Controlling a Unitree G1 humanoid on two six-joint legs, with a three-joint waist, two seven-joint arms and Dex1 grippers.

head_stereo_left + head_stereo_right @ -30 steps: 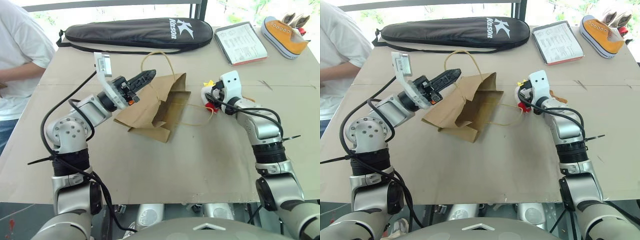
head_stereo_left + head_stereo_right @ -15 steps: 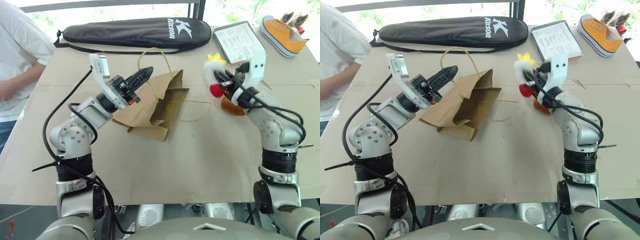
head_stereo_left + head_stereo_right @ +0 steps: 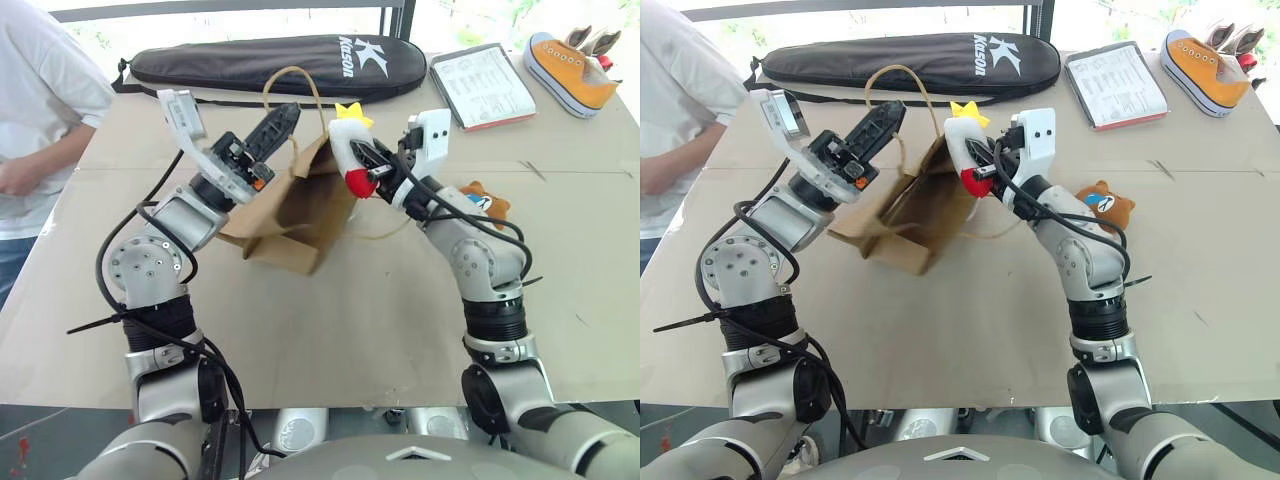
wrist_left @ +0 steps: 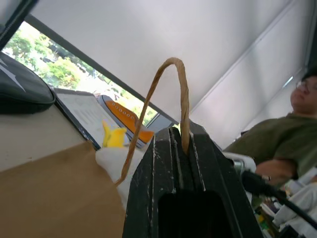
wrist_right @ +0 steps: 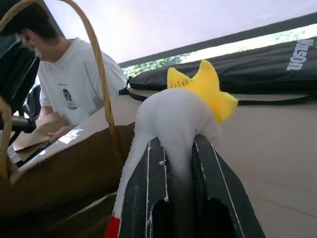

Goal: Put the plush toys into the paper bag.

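Right gripper [image 3: 372, 165] pinches white-and-red plush toy [image 3: 350, 150]; paper bag [image 3: 295, 205] mouth at eight o'clock, left gripper [image 3: 278, 122] clamped on handle [image 3: 290, 85].

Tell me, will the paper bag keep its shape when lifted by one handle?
Probably not: the paper bag looks creased and sagging, so likely floppy. It seems light, hanging from one thin handle in the left pincer. Its mouth may fold closed.

Both arms are raised and angled toward each other. The left gripper [image 3: 281, 118] pinches the bag handle [image 4: 171, 94] between closed fingers, while the right gripper [image 3: 362, 158] is clamped on the white-and-red plush toy [image 3: 350, 145], wrist tilted upward.
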